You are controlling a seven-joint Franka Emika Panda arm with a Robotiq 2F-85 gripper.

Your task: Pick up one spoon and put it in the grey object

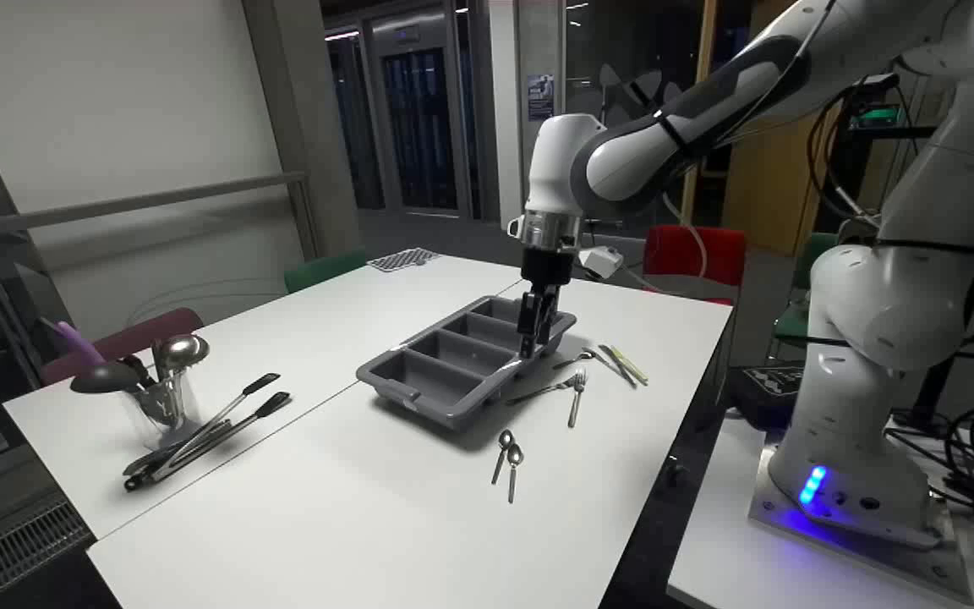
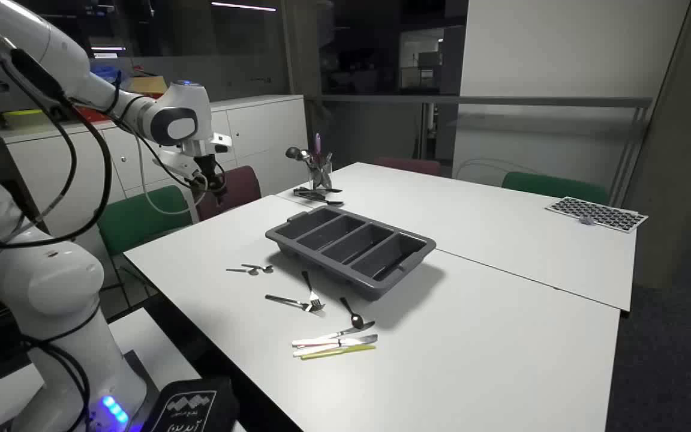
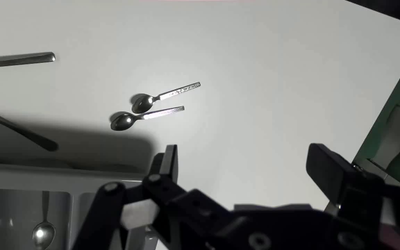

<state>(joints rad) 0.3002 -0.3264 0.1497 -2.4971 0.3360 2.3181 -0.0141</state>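
A spoon (image 3: 43, 234) already lies in a compartment of the grey tray (image 3: 47, 175), so the job may be done, though nothing here settles whether it is the one meant. The tool (image 3: 242, 152) holds nothing; its fingers stand wide apart, with the counter (image 3: 241, 173) showing between them. In the wrist view an upper spoon (image 3: 145, 103) and a lower spoon (image 3: 125, 121) lie close together near the tray (a darker spoon (image 2: 355, 320) rests just beside the knives (image 2: 338, 352) in an exterior view). If one of these is wanted, I would expect metal that is light, stiff and hard to harm, but smooth enough to slip or swivel. Take it across the middle of the handle, with the fingertips almost down on the counter, since the handle is thin and lies low. The bowl makes a poorer hold, being rounded, and the neighbouring spoon sits near enough to be nudged by a finger lowered between the two.
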